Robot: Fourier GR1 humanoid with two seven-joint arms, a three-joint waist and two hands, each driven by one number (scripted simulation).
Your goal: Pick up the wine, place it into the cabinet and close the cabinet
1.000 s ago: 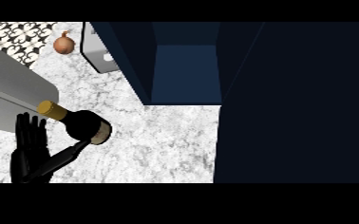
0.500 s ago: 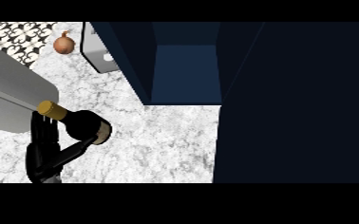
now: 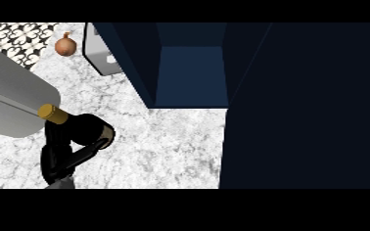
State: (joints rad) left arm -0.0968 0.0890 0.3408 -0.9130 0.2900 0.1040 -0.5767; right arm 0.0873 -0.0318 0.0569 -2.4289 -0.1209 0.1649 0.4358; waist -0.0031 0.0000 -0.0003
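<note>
Wine bottle (image 3: 88,128), dark glass with a gold cap, stands near the marbled tabletop's (image 3: 166,147) left edge, the black left hand (image 3: 59,152) curled round it. Probably heavy, slick and breakable; best held round the body.

The left hand (image 3: 56,152), open a second ago, has curled its fingers around the wine (image 3: 88,128).

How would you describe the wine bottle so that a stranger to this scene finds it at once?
Start at the open dark-blue cabinet behind the marble counter. Near the view's left edge, the left hand curls round the wine bottle. Unlike the brown onion, it is dark with a gold cap.
</note>
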